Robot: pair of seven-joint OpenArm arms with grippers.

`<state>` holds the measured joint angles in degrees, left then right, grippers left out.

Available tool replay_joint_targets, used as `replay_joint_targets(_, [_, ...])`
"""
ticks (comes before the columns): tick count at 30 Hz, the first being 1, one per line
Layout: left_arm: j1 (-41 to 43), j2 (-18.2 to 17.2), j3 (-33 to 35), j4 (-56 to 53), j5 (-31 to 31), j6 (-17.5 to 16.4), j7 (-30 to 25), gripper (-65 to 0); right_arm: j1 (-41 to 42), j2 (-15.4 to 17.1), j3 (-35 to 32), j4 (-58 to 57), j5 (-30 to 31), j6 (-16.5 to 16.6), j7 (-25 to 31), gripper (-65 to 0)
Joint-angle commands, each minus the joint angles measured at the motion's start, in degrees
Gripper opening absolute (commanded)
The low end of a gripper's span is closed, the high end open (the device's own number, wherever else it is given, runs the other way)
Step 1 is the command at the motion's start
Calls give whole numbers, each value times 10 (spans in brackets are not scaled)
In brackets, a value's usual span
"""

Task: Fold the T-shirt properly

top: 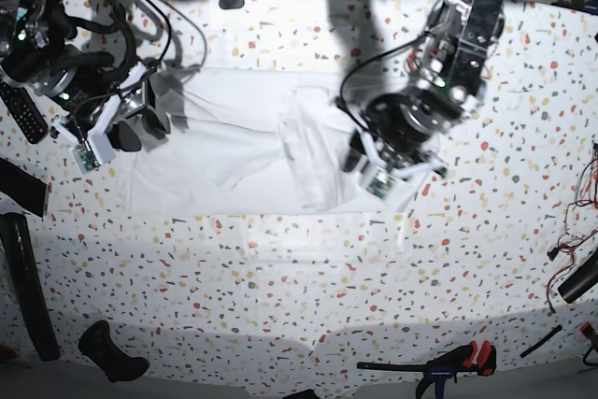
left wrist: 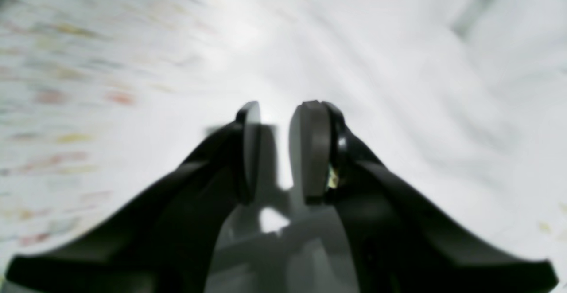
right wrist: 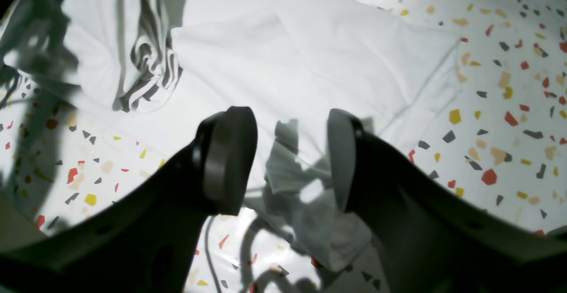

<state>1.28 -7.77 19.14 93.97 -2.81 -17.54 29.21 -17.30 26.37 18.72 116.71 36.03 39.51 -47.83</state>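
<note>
The T-shirt (top: 252, 151) lies spread across the upper middle of the speckled worktop (top: 280, 306), wide from left to right in the base view. Its body is mostly flat. A folded flap with a raised crease sits at about three o'clock from the shirt's middle, and the cloth is bunched at the nine o'clock end.

The left tool (top: 360, 161) hangs over the shirt's three o'clock edge, just beside the folded flap. In the left wrist view the left tool (left wrist: 274, 151) has its pads (left wrist: 310, 151) set close together with a narrow gap showing between them. That view is blurred, so I cannot tell whether any cloth is pinched there; white fabric fills most of the background, and speckled worktop shows toward nine o'clock.

The right tool (top: 140, 128) is at the shirt's nine o'clock end, by the bunched cloth. In the right wrist view the right tool (right wrist: 292, 155) stands spread, its two pads (right wrist: 230, 160) well apart. A crumpled piece of white cloth sits between and below them, but it does not look gripped by either pad. Beyond the pads the shirt (right wrist: 310, 49) lies smooth, with a gathered, shadowed fold at about eleven o'clock and bare worktop (right wrist: 509, 107) at three o'clock.
</note>
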Motion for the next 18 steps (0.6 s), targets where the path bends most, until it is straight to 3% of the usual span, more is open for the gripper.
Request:
replay_joint_targets(1, [-12, 2, 7, -9, 4, 2, -46, -496, 5, 8, 4, 10, 7, 5, 15, -355])
replay_joint_targets(4, [-35, 5, 24, -82, 49, 13, -99, -496, 4, 8, 4, 10, 7, 5, 15, -355])
replay_joint_targets(9, [-113, 2, 21, -242, 50, 97, -109, -496, 5, 8, 4, 10, 7, 5, 15, -355])
replay_joint_targets(14, [-177, -2, 19, -356, 47, 101, -99, -496, 5, 8, 4, 10, 7, 5, 15, -355])
replay_joint_targets(18, [-185, 1, 19, -336, 15, 103, -62, -495, 5, 8, 4, 10, 6, 5, 15, -355])
